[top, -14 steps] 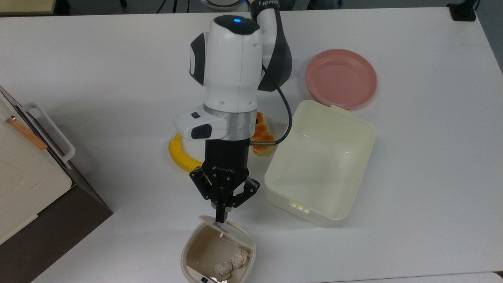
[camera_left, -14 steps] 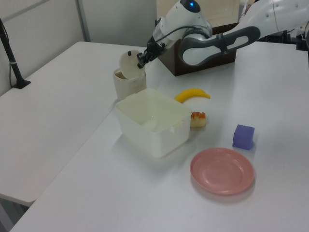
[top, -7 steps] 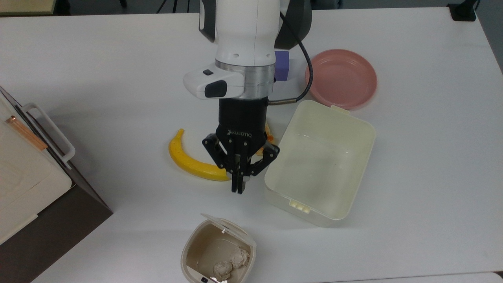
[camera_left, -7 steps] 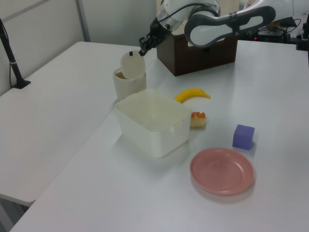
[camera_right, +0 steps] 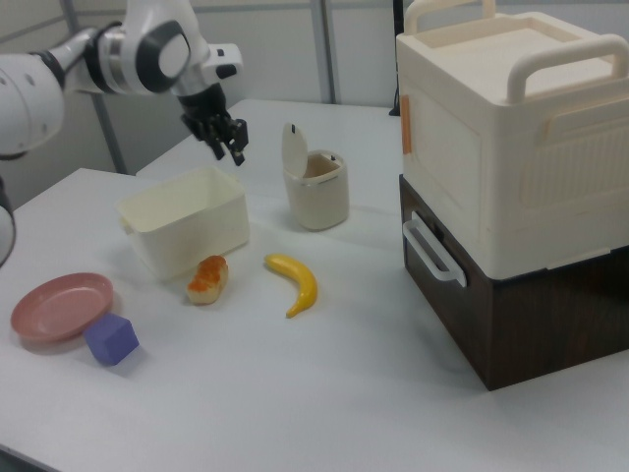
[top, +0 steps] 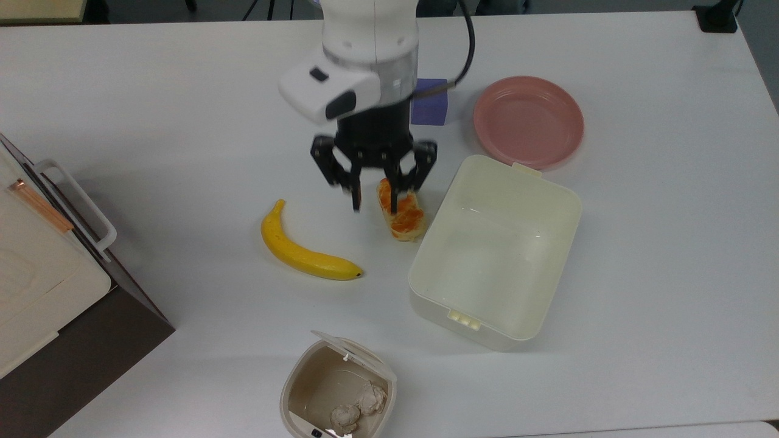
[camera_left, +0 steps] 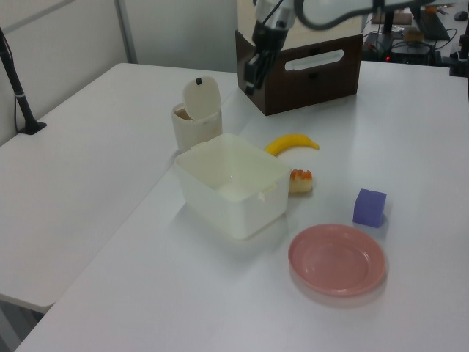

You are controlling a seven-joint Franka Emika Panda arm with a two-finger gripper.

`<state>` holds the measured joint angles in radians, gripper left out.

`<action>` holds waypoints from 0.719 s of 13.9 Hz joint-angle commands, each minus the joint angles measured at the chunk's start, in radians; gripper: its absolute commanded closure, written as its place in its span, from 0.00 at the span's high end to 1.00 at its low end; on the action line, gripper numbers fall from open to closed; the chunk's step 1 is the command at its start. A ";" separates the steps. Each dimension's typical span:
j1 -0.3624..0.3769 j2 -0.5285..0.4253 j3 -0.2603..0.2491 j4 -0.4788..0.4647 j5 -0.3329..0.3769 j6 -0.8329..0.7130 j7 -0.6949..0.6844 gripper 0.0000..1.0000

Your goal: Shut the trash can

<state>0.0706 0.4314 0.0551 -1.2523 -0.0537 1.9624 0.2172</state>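
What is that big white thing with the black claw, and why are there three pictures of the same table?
That white thing is a robot arm, and the black claw is its gripper, the part it grabs with. Right now it is open, holds nothing, and hangs in the air above the table. The three pictures come from three cameras: one looks straight down, and two look from different sides. On the table lie a banana, a piece of orange bread, a purple block, a pink plate and a cream tub. At the edge stands a big white and brown box. The little trash can has its lid standing up, so it is not closed.
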 commanded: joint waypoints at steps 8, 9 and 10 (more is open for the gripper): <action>-0.034 -0.364 -0.023 -0.334 0.021 -0.236 -0.110 1.00; -0.031 -0.368 -0.030 -0.329 0.021 -0.285 -0.113 1.00; -0.029 -0.367 -0.031 -0.329 0.021 -0.295 -0.114 1.00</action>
<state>0.0302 0.1263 0.0419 -1.5228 -0.0537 1.7121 0.1300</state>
